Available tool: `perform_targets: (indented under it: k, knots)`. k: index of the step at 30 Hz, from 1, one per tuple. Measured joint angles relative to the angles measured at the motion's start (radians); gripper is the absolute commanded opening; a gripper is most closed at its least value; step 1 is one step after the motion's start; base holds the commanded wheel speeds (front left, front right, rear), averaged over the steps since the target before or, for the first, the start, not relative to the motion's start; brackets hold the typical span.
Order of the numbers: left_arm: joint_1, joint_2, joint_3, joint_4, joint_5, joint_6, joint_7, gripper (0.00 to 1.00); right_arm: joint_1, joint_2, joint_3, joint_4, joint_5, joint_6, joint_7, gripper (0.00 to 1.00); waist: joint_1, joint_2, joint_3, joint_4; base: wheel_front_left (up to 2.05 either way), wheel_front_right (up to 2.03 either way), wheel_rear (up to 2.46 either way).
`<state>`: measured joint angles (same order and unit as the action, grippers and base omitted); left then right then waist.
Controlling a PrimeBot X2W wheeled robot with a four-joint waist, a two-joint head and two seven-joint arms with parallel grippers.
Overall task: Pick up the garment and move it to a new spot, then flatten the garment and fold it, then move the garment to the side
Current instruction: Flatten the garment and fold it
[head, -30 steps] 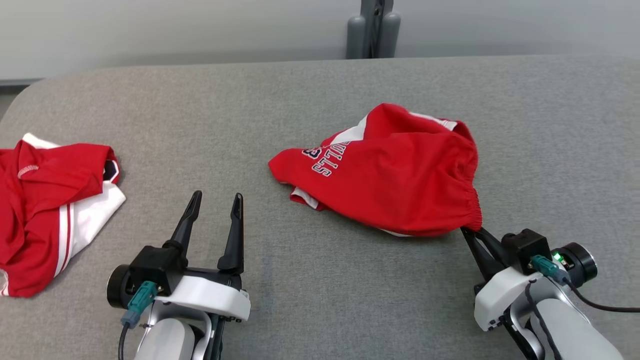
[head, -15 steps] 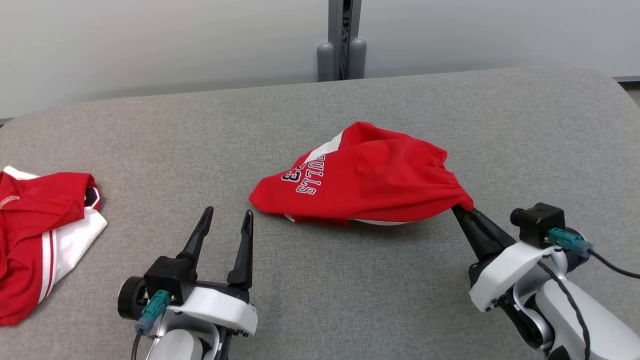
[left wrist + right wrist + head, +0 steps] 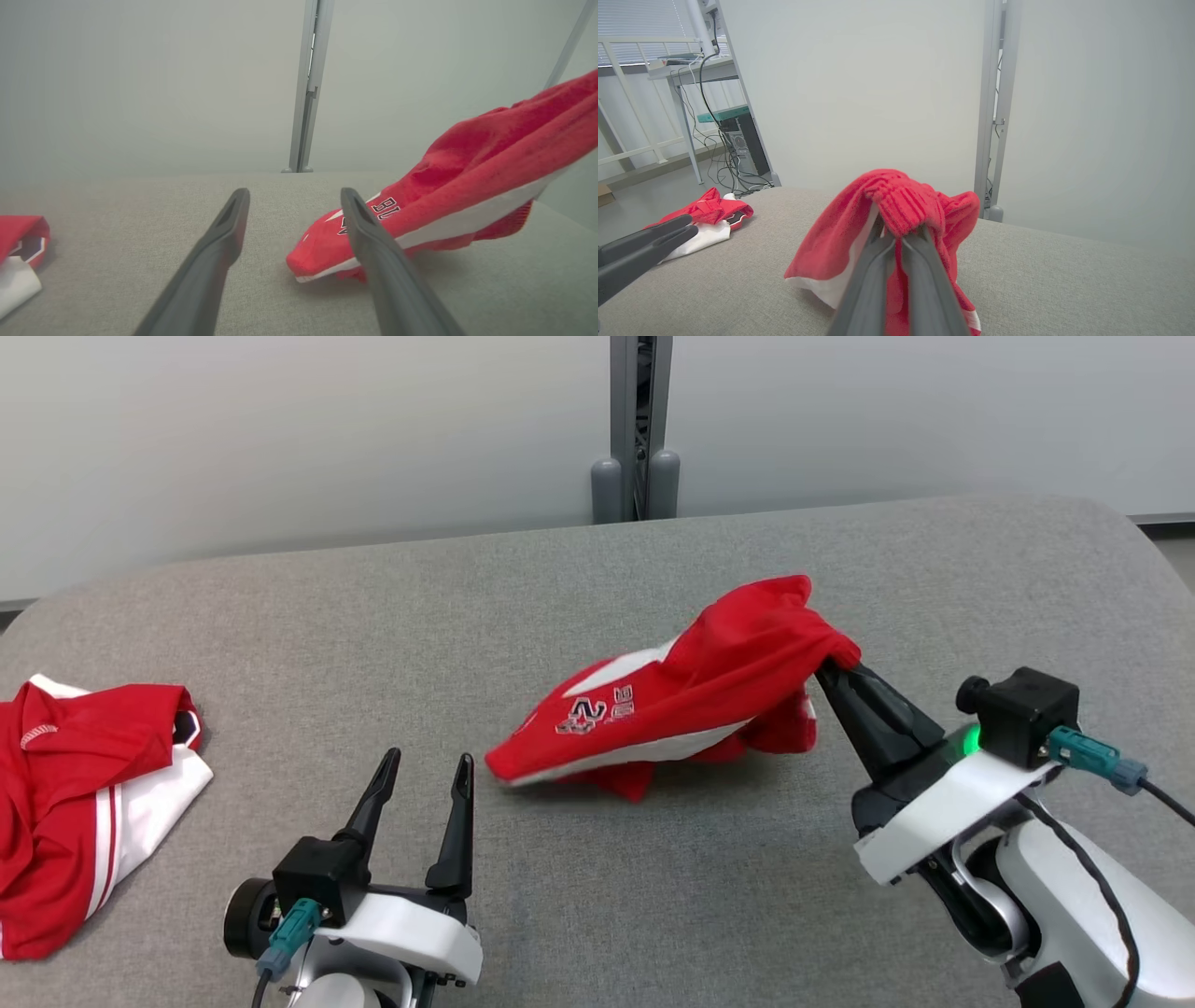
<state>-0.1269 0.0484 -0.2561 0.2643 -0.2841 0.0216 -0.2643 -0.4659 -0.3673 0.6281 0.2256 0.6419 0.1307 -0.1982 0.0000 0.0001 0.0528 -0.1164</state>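
The garment (image 3: 672, 705) is a pair of red shorts with white side stripes and dark lettering. It hangs from my right gripper (image 3: 829, 665), which is shut on its ribbed waistband (image 3: 901, 205); the lower leg end still touches the grey table (image 3: 579, 896). The same garment (image 3: 467, 186) slopes up to the right in the left wrist view. My left gripper (image 3: 425, 777) stands open near the front edge, just left of the garment's low tip, with nothing between its fingers (image 3: 224, 242).
A second red and white garment (image 3: 84, 784) lies crumpled at the table's far left edge, also seen as a red heap (image 3: 707, 214) in the right wrist view. A grey metal post (image 3: 639, 429) rises behind the table against a pale wall.
My right gripper has risen and moved inward, lifting the garment's waistband off the table so the cloth now hangs slanted. The head camera has shifted. The left gripper stays open in place.
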Motion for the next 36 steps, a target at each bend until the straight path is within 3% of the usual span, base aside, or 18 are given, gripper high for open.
perform_targets:
  k: [11, 16, 23, 32, 36]
  knots:
    - [0.019, 0.0, -0.011, -0.005, -0.015, 0.009, 0.0, 1.0, -0.011, 0.0, -0.035, -0.319, 0.055, 0.0, 0.096, 0.0, 0.0, 0.0, -0.037, -0.008, 0.0, 0.0, 0.0]
    - [0.021, 0.0, -0.018, -0.008, -0.016, 0.012, 0.0, 1.0, 0.009, -0.003, -0.116, -0.368, 0.056, 0.0, 0.209, 0.0, 0.0, 0.0, -0.04, -0.001, 0.0, 0.0, 0.0]
    - [0.022, 0.0, -0.035, -0.01, -0.023, 0.012, 0.0, 1.0, 0.026, -0.032, -0.241, -0.322, -0.149, 0.0, 0.347, 0.0, 0.0, 0.0, -0.035, 0.029, 0.0, 0.0, 0.0]
    - [0.034, 0.0, -0.032, -0.01, -0.025, 0.014, 0.0, 1.0, 0.018, -0.068, -0.42, -0.269, -0.384, 0.0, 0.402, 0.0, 0.0, 0.0, -0.033, 0.06, 0.0, 0.0, 0.0]
    - [0.034, 0.0, -0.04, -0.011, -0.026, 0.014, 0.0, 1.0, -0.019, -0.086, -0.431, -0.269, -0.473, 0.0, 0.403, 0.0, 0.0, 0.0, -0.032, 0.078, 0.0, 0.0, 0.0]
